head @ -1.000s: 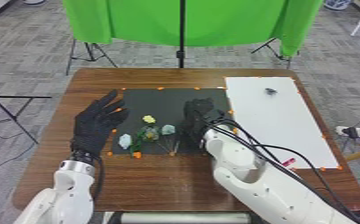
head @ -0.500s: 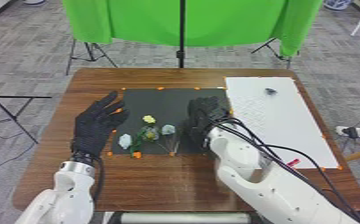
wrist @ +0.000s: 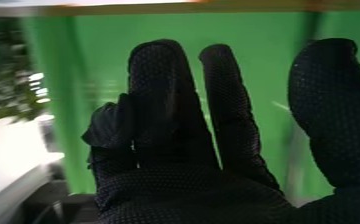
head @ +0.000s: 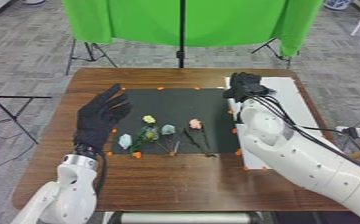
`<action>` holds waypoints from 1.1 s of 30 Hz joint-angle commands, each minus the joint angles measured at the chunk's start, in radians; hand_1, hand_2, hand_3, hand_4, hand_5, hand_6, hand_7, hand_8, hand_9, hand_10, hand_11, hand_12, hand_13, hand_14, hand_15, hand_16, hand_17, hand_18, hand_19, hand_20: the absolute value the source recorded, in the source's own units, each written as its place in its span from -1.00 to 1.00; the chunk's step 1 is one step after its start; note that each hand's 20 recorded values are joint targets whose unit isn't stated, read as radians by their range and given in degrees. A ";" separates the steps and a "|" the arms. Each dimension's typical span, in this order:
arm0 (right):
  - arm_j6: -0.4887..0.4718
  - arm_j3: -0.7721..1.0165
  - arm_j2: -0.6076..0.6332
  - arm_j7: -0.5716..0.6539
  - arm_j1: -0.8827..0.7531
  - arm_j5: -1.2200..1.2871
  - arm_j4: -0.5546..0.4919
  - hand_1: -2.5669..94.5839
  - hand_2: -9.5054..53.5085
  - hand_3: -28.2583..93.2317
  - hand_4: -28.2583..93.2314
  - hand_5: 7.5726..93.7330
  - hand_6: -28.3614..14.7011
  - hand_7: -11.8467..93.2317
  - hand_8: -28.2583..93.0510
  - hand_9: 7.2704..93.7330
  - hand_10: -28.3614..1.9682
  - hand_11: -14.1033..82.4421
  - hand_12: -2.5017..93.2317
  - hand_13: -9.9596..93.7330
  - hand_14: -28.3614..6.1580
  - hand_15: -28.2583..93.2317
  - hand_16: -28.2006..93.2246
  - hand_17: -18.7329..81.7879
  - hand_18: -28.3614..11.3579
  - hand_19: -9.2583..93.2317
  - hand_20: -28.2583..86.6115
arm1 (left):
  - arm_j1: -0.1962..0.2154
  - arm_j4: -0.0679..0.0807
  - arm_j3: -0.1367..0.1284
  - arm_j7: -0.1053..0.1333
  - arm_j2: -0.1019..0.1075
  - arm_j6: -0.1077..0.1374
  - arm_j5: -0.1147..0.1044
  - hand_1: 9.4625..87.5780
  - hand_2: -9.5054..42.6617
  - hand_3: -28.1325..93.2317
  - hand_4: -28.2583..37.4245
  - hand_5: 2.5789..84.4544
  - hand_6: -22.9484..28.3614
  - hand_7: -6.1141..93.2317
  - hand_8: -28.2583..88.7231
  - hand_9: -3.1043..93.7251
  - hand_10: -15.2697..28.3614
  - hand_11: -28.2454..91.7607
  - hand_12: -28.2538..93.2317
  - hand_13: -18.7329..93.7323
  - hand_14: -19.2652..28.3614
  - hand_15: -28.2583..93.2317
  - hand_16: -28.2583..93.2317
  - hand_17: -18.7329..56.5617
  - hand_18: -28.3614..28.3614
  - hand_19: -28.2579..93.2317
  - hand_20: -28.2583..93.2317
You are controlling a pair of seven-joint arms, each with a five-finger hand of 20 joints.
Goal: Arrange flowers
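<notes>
The surface [head: 159, 190] is brown wood with visible grain and a slight sheen. Over there the green backdrop [head: 123, 22] is softly draped cloth. The right robot hand [head: 246, 87] wears black fabric with a rough, matt weave [wrist: 176, 195], while its white arm [head: 287, 152] looks smooth, hard and faintly glossy.

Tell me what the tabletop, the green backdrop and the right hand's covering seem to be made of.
The tabletop looks like wood or wood-look laminate: brown, smooth, with streaky grain. The green backdrop seems matte cloth, hanging in soft folds. The right hand wears what looks like matte black knit fabric, finely textured.
</notes>
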 commanded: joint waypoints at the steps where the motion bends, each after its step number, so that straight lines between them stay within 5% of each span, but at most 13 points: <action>1: -0.066 0.003 0.048 0.088 0.136 0.066 0.155 -0.34 -1.00 0.86 -1.00 0.10 0.24 -0.48 -0.75 0.08 -0.40 -0.24 -0.66 0.12 -0.29 0.75 -0.41 -0.18 -0.61 0.99 0.37 | -0.018 0.007 0.019 -0.003 0.002 -0.001 -0.007 -0.68 -0.39 0.79 -0.98 -0.08 0.28 -0.64 -0.66 -0.22 0.59 -0.11 -0.34 -0.19 0.99 0.42 -0.69 -0.64 1.00 0.30 0.02; 7: -0.169 0.069 0.030 0.094 0.089 0.076 0.187 -0.35 -1.00 0.87 -1.00 -0.03 0.28 -0.48 -0.76 -0.05 -0.44 -0.29 -0.67 0.02 -0.33 0.74 -0.45 -0.22 -0.58 0.99 0.37 | -0.021 0.010 0.016 -0.012 0.000 -0.011 0.000 -0.67 -0.40 0.79 -0.98 -0.08 0.29 -0.64 -0.66 -0.22 0.60 -0.10 -0.34 -0.19 0.99 0.42 -0.69 -0.64 1.00 0.30 0.02; 13: -0.246 0.114 0.022 0.092 0.034 0.086 0.189 -0.33 -1.00 0.87 -1.00 -0.03 0.37 -0.46 -0.76 -0.03 -0.42 -0.34 -0.68 0.05 -0.30 0.71 -0.46 -0.24 -0.61 0.98 0.39 | 0.003 -0.003 0.031 0.013 0.022 0.008 -0.016 -0.67 -0.38 0.78 -0.98 -0.08 0.29 -0.64 -0.66 -0.22 0.59 -0.10 -0.34 -0.19 0.99 0.42 -0.69 -0.64 1.00 0.30 0.02; 19: -0.298 0.135 0.009 0.070 0.020 0.057 0.206 -0.32 -1.00 0.87 -1.00 -0.05 0.44 -0.47 -0.76 -0.01 -0.40 -0.36 -0.68 0.06 -0.27 0.70 -0.46 -0.24 -0.62 0.97 0.41 | 0.021 -0.004 -0.007 -0.018 -0.005 -0.008 0.004 -0.68 -0.38 0.78 -0.97 -0.08 0.29 -0.64 -0.66 -0.22 0.60 -0.10 -0.34 -0.19 0.99 0.42 -0.69 -0.64 1.00 0.30 0.02; 25: -0.406 0.137 -0.009 0.001 0.017 -0.059 0.240 -0.29 -1.00 0.85 -1.00 -0.04 0.49 -0.46 -0.77 0.06 -0.32 -0.32 -0.66 0.08 -0.20 0.69 -0.46 -0.24 -0.61 0.97 0.41 | 0.016 0.000 -0.011 -0.030 -0.018 -0.017 0.015 -0.67 -0.39 0.78 -0.98 -0.08 0.29 -0.64 -0.66 -0.22 0.60 -0.10 -0.34 -0.19 0.99 0.42 -0.69 -0.64 1.00 0.30 0.02; 28: -0.344 0.109 0.003 -0.046 0.006 -0.128 0.245 -0.26 -1.00 0.82 -1.00 0.06 0.54 -0.43 -0.78 0.18 -0.17 -0.21 -0.65 0.15 -0.07 0.70 -0.45 -0.22 -0.57 0.97 0.41 | 0.015 0.001 -0.007 -0.027 -0.020 -0.019 0.012 -0.67 -0.39 0.78 -0.98 -0.08 0.29 -0.64 -0.66 -0.22 0.60 -0.10 -0.34 -0.19 0.99 0.42 -0.69 -0.64 1.00 0.30 0.03; 33: -0.124 0.023 0.026 -0.022 0.023 -0.146 0.272 -0.03 -1.00 0.65 -1.00 0.54 0.53 -0.40 -0.63 0.58 0.25 -0.18 -0.56 0.44 0.26 0.62 -0.35 -0.08 -0.53 1.00 0.38 | 0.015 -0.001 -0.002 -0.018 -0.014 -0.015 0.009 -0.67 -0.39 0.78 -0.98 -0.08 0.29 -0.64 -0.66 -0.22 0.60 -0.10 -0.34 -0.19 0.99 0.42 -0.69 -0.64 1.00 0.30 0.03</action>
